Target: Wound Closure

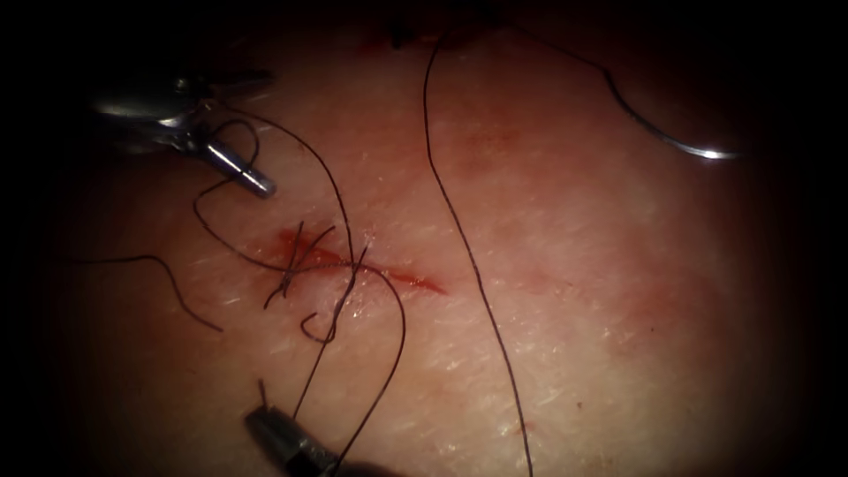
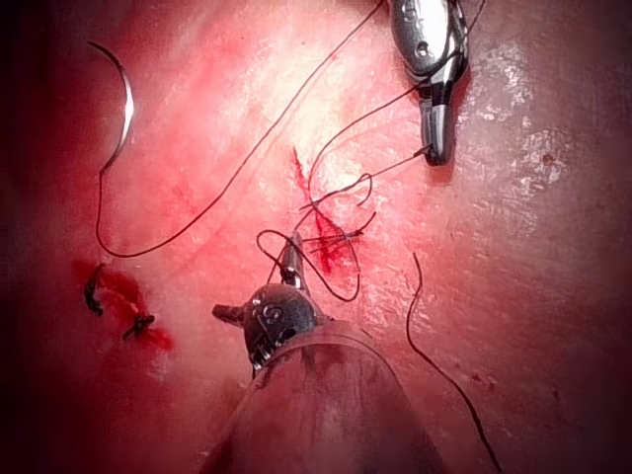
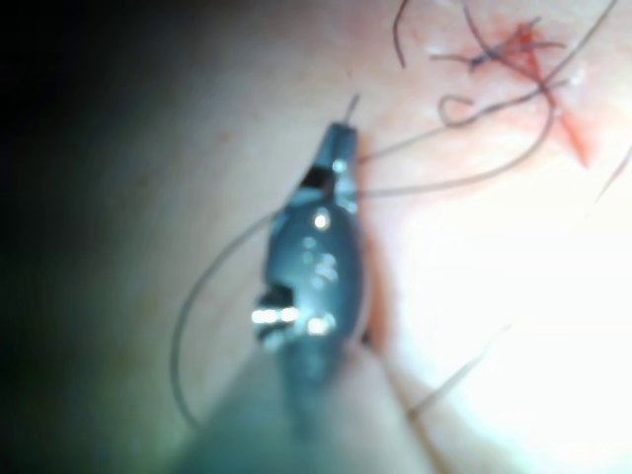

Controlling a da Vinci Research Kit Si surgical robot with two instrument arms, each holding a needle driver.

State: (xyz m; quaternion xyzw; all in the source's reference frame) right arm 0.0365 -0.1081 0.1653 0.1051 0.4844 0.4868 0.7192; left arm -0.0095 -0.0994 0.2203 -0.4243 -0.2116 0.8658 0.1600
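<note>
Endoscope: my left tool (image 1: 256, 183) is open above the cut (image 1: 353, 265), thread looped around one jaw; right tool (image 1: 269, 424) below grips thread, I think. Needle (image 1: 680, 141) lies free, far right.

Left wrist: needle (image 2: 123, 109) rests on tissue (image 2: 553, 247).

Right wrist: jaws closed on a strand. Loose loops could snag the knot.

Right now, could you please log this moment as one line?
left end effector: open, thread looped around a jaw | right end effector: shut on thread | needle: free on tissue, right of cut

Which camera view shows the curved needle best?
The left wrist view: the needle lies whole on the tissue, free, thread attached. The endoscope view shows it far right of the cut, partly in shadow.
</note>
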